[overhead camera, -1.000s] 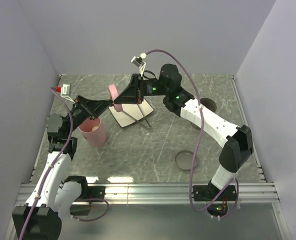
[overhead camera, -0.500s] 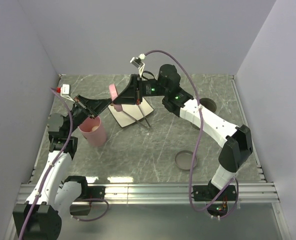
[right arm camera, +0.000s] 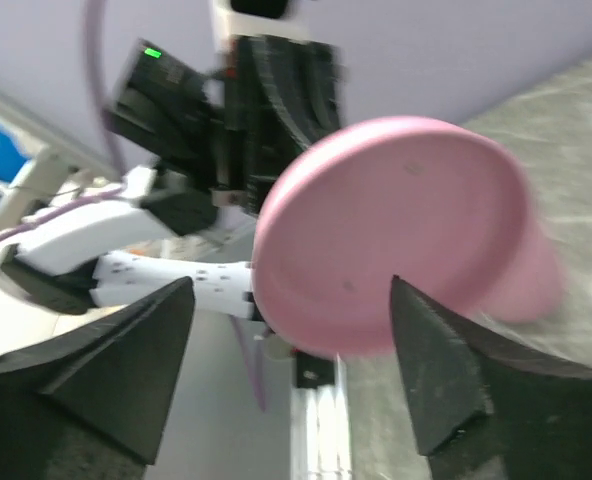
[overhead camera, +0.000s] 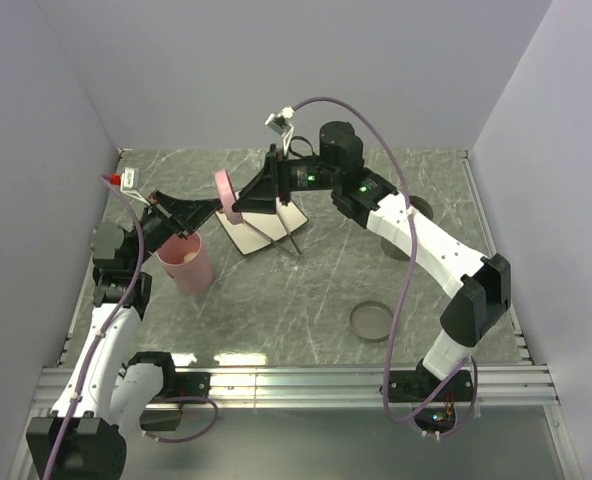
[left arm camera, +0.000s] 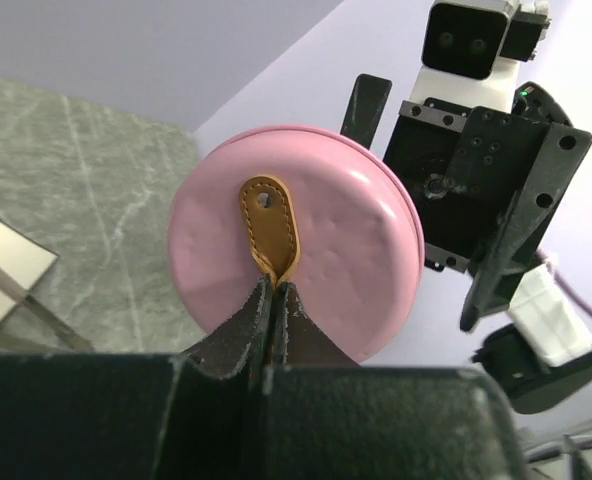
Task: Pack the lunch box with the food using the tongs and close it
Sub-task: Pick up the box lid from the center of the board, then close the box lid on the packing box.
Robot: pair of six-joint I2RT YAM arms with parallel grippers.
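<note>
The lunch box, a pink cup (overhead camera: 186, 265), stands open at the left. Its round pink lid (overhead camera: 224, 190) hangs on edge in the air above the table. My left gripper (left arm camera: 274, 290) is shut on the lid's brown leather tab (left arm camera: 268, 225). My right gripper (right arm camera: 288, 290) is open, its fingers on either side of the lid (right arm camera: 396, 230) and apart from it. The silver tongs (overhead camera: 276, 238) lie across the white plate (overhead camera: 261, 232), partly under the right arm. The food is partly visible inside the cup.
A dark round ring (overhead camera: 372, 321) lies on the marble table right of centre. A tall dark canister stands behind the right arm. Grey walls close in the back and both sides. A metal rail (overhead camera: 296, 380) runs along the near edge.
My right gripper has opened and let go of the pink lid, drawing back a little. My left gripper shut on the lid's tab and now holds it alone.
</note>
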